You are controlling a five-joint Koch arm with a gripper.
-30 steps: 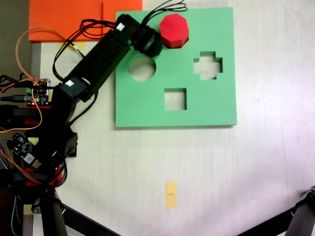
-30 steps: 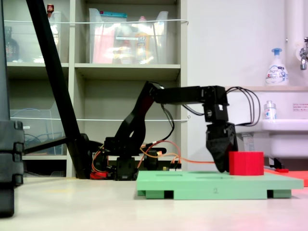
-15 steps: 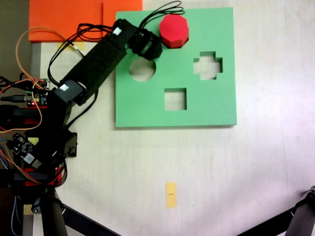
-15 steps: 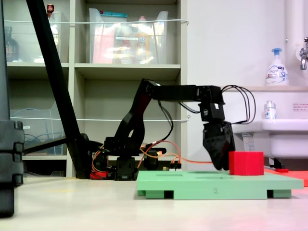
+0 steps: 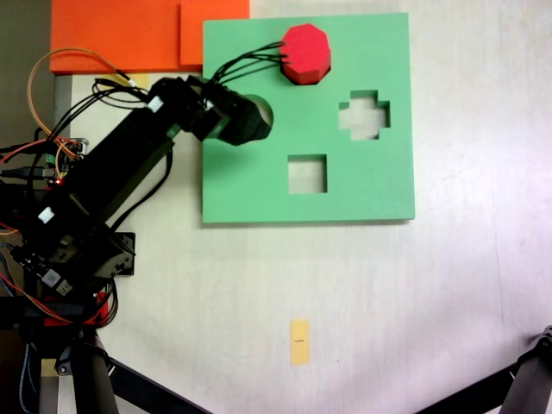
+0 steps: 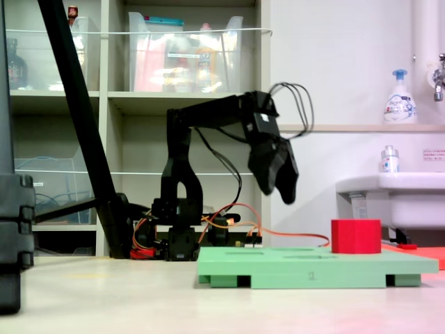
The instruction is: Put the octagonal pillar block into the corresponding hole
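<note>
Since the earlier frames, your arm pulled back from the octagonal pillar block (image 5: 305, 53) and rose; the gripper (image 6: 278, 186) hung high above the green board (image 5: 379, 185), well apart from the block, and in the fixed view from above it covered part of the round cutout (image 5: 261, 109). The block itself did not move. I could not tell how far the jaws stood apart, because the picture was blurred there, but you held nothing in them.

The block stood on the far part of the board, near its upper edge in the view from above. Its eight-sided face pointed up and its short axis was vertical. From the side it stuck up well above the board's surface. I judged that it sat in or over the corresponding hole, so the task looked nearly done; whether it was fully seated I could not tell.
</note>
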